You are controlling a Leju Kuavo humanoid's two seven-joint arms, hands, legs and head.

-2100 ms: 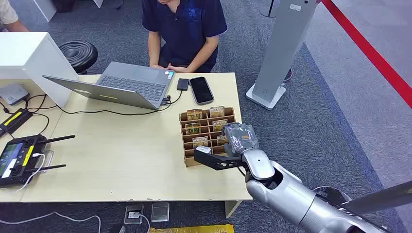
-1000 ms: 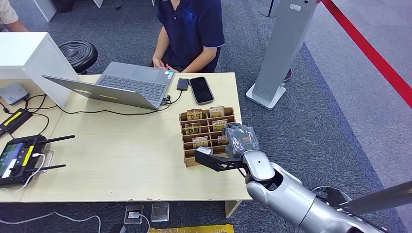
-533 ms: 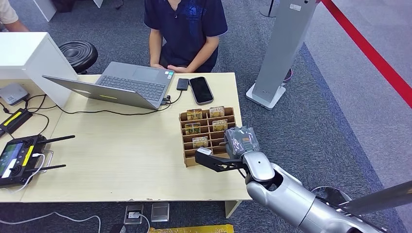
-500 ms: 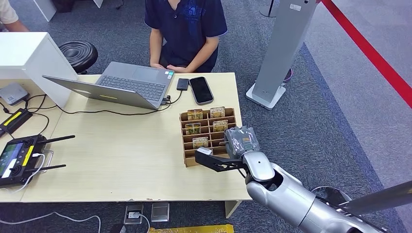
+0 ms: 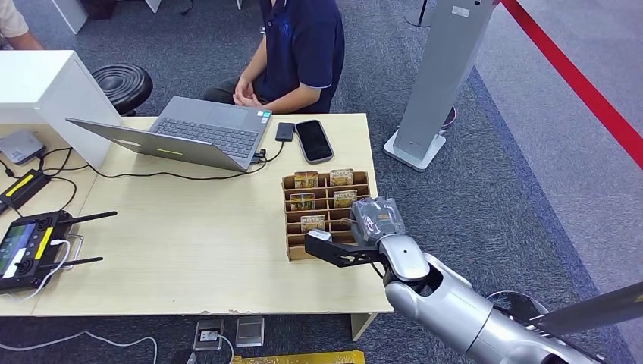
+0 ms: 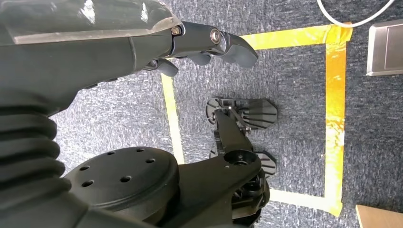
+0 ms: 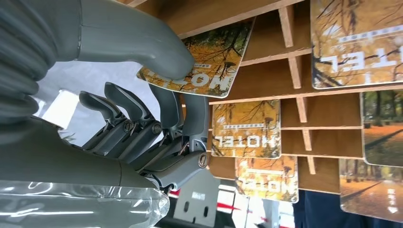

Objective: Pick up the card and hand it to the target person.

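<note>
a pale wood-grain bench (image 5: 189, 250) stands on blue-grey carpet, a red stripe (image 5: 584, 83) running across the floor to the right and a grey metal stand (image 5: 440, 76) beside the bench's far corner. on the bench lie an open silver laptop (image 5: 189, 133), a dark phone (image 5: 314, 140), a black remote controller (image 5: 30, 250) with antennas, and a brown slotted cardboard rack (image 5: 299, 244) holding autumn-printed hotel cards. the right hand (image 5: 371, 220), wrapped in clear plastic, reaches into the rack's near right slots; the right wrist view shows its thick grey thumb (image 7: 147, 45) pressed on the face of one hotel card (image 7: 204, 57), darker fingers (image 7: 190, 114) curled beneath it, pinching it while it still sits at the rack. the left hand (image 6: 204, 45) hangs over the carpet and yellow floor tape (image 6: 332, 95), fingers loosely bent, holding nothing. compared with half a second ago, the seated person in a navy shirt (image 5: 299, 45) has turned sideways behind the laptop, and the rack has shifted slightly.
</note>
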